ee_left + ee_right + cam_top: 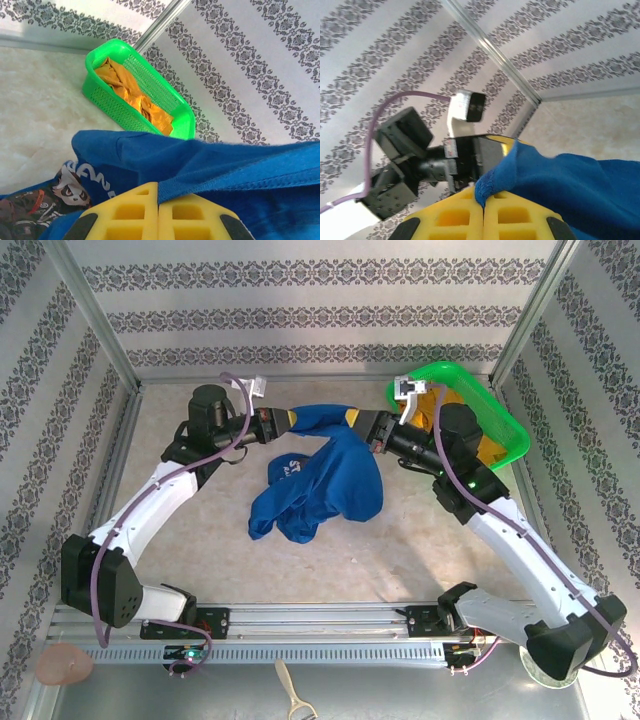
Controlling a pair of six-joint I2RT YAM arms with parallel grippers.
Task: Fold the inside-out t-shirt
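Left arm (pixel 150 497), right arm (pixel 522 540) raised, jaws shut

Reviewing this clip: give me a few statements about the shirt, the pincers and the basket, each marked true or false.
1. The left pincer and the right pincer are each shut on the blue t-shirt. True.
2. The green basket is empty. False: an orange-yellow garment lies in it.
3. The t-shirt lies flat and neatly folded on the table. False: it hangs bunched between the two pincers, held by its upper edge.
4. The basket stands at the far right of the table, beside the right arm. True.
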